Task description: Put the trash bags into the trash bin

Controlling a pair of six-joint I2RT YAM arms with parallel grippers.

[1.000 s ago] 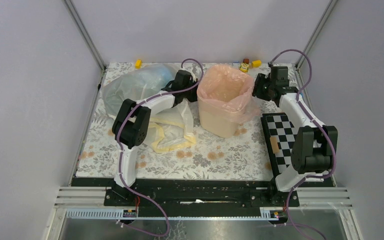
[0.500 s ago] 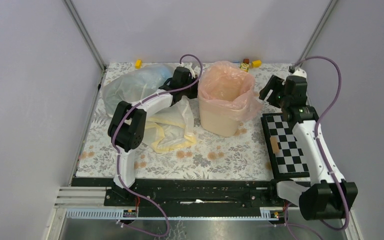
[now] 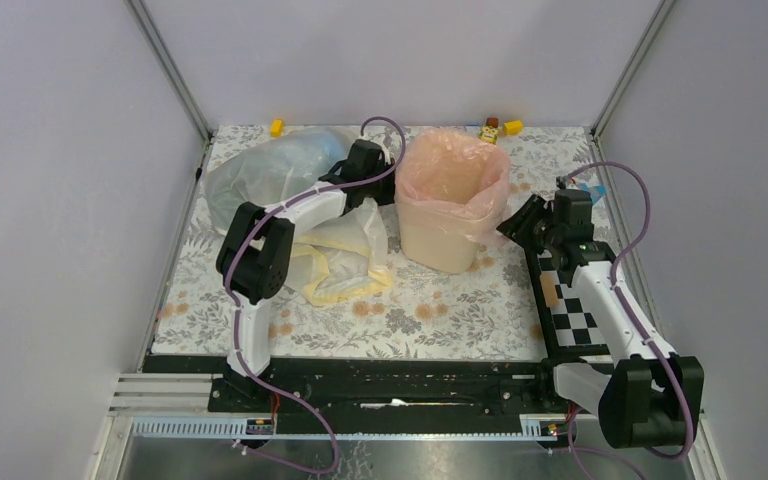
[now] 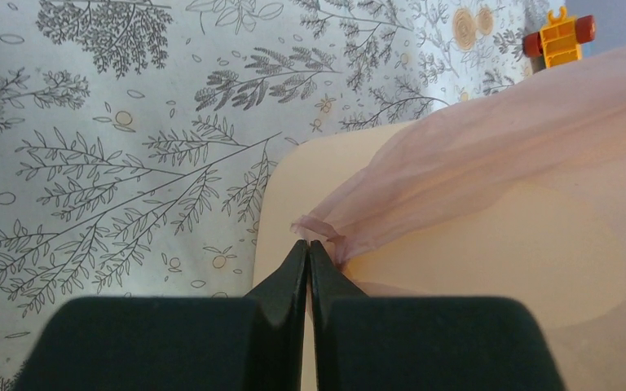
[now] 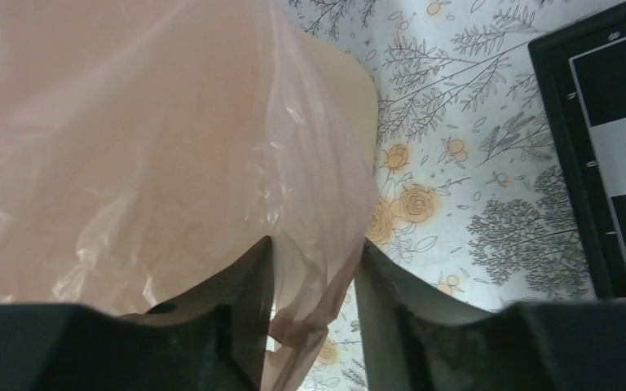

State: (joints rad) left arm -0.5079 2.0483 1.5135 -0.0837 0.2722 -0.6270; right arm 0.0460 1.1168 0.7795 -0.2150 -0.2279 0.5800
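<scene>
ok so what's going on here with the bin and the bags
The pink trash bag is draped into the trash bin, its edge folded over the rim. The left gripper is shut on the bag's edge at one side; the right gripper is open at the opposite side, a loose fold of bag between its jaws. A yellow bag and a bluish-clear bag lie on the table beside the bin.

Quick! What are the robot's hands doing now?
Left hand: closed, pinching the pink trash bag.
Right hand: open around the pink trash bag's edge.
</scene>
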